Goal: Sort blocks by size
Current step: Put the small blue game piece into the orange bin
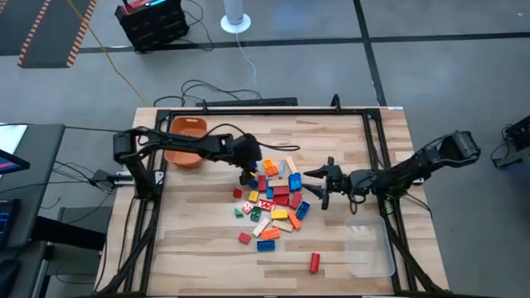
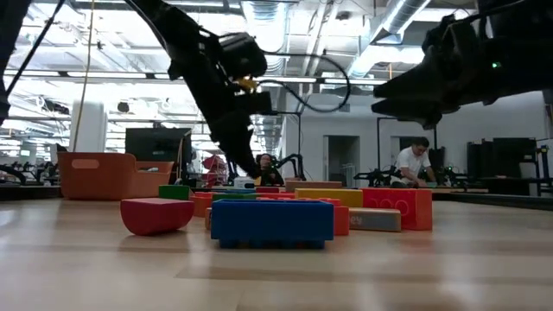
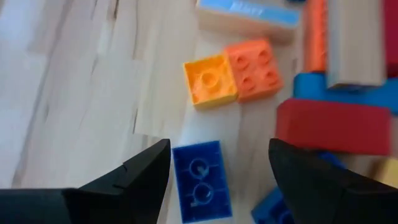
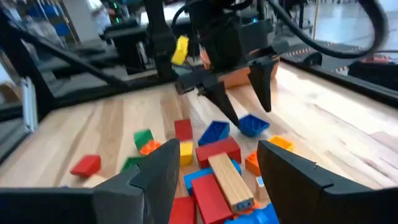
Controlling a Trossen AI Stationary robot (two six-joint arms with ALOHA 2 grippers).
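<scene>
High view first: the blocks (image 1: 275, 207) lie scattered mid-table, with one red piece (image 1: 315, 262) off on its own near the clear tray (image 1: 369, 246). The left gripper (image 1: 248, 172) hangs over the pile's far-left edge, about a bin's width to the right of the orange bin (image 1: 185, 141); the right gripper (image 1: 319, 185) sits at the pile's right side.

Low view: a blue brick (image 2: 272, 221) fills the foreground, a red block (image 2: 155, 213) beside it, both arms hanging above.

Left wrist view: the fingers (image 3: 130, 180) are spread wide and hold nothing, with a small blue block (image 3: 200, 180) lying on the wood between them.

Right wrist view: those fingers (image 4: 155, 171) are parted too and empty, with a tan brick (image 4: 231, 180) and red ones between them, and the left gripper (image 4: 239, 106) hanging open beyond.
</scene>
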